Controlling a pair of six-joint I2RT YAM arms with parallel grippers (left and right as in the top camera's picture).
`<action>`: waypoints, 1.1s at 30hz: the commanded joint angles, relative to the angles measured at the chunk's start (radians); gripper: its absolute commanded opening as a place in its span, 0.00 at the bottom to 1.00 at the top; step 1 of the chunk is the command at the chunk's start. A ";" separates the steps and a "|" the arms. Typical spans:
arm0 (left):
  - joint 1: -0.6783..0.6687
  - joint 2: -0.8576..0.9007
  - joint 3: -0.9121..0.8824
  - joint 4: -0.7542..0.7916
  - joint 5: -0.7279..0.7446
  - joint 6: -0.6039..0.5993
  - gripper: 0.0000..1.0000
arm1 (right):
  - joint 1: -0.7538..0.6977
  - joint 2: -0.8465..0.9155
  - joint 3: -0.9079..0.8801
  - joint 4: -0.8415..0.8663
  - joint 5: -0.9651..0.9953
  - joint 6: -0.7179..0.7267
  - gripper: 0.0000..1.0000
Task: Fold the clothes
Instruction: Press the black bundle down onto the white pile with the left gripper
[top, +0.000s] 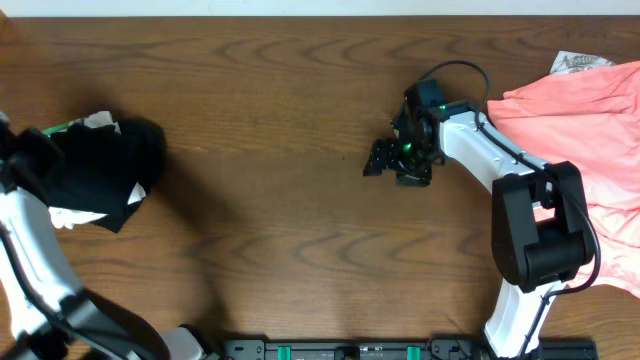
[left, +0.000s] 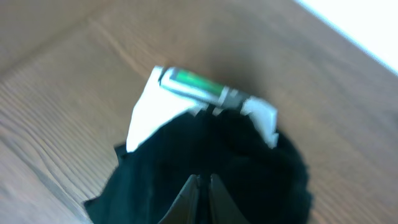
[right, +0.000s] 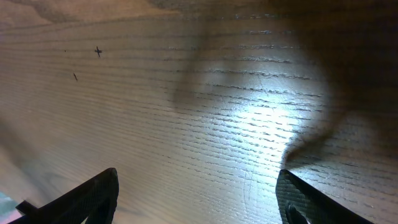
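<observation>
So here's the layout: the black shirt (top: 105, 170) is bunched in a heap at the far left of the overhead frame, sitting on top of a white garment with green print (left: 146, 112) that peeks out around its edges. The left end effector (left: 202, 180) is raised over that heap with its fingers pressed together. It looks like it's moving through the air above the cloth, but I honestly can't tell from the wrist view whether any fabric is caught between the tips.

The right end effector (right: 196, 179) hangs over bare wood near the middle of the overhead view, spread wide with nothing in it. My guess is it's parked there waiting for a corner to be handed over. The salmon-pink garment (top: 590, 120) is piled at the right edge, well apart from the black one, with a pale printed piece (top: 580, 62) poking out at the upper right, so probably a queue of stuff to do later.

Nothing is folded yet, as far as I can see.

The worktop (top: 250, 90) is dark wood grain, bare in the middle. There's a pale strip along the top edge, and that's all the room you get.
</observation>
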 joint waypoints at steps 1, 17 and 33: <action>-0.043 -0.065 0.021 0.006 -0.074 0.038 0.06 | 0.008 -0.029 -0.005 -0.002 -0.005 -0.014 0.79; -0.233 0.213 0.020 0.016 -0.569 0.082 0.06 | 0.010 -0.029 -0.005 -0.018 -0.004 -0.021 0.80; -0.243 0.444 0.021 0.141 -0.463 0.108 0.06 | 0.011 -0.029 -0.005 -0.025 -0.013 -0.021 0.80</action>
